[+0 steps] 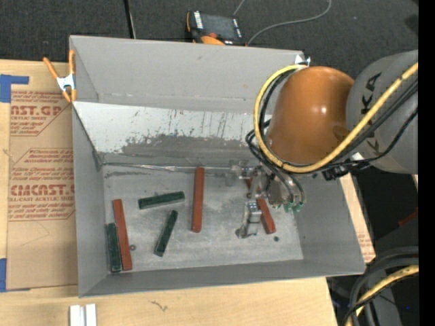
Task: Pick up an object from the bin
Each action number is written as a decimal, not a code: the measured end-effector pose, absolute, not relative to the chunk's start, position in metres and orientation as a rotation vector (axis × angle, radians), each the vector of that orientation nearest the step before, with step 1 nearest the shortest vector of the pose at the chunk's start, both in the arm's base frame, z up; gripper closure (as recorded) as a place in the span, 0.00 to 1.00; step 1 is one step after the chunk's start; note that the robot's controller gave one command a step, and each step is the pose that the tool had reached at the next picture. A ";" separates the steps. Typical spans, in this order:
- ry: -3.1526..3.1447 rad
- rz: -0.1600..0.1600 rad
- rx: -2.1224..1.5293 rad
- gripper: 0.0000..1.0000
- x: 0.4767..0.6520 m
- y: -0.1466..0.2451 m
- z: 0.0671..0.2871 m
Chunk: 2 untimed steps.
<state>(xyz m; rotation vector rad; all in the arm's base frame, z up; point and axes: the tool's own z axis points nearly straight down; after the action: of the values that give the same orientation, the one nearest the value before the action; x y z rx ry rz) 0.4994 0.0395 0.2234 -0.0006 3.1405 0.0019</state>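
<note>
Gripper [253, 221] is hanging low over the grey bin's [170, 66] floor, lower right of centre, just beside a short red bar [267, 220]. Whether it is gripping the bar cannot be told.

In the bin [204, 73], a stick [267, 219] lies right of five others [198, 199].

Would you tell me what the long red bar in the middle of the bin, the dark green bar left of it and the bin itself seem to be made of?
The long red bar looks like matte plastic or painted wood: flat even colour, no glare. The dark green bar looks the same. The grey bin seems painted sheet metal, scuffed in streaks.
</note>
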 end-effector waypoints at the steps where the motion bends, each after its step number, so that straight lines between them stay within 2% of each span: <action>1: 3.140 0.003 0.082 0.00 0.539 0.097 0.066; 2: 3.138 0.005 0.003 0.00 0.550 0.162 0.070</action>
<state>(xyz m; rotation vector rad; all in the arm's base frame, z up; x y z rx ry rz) 0.5502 0.1618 0.0704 0.0029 3.1379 0.0054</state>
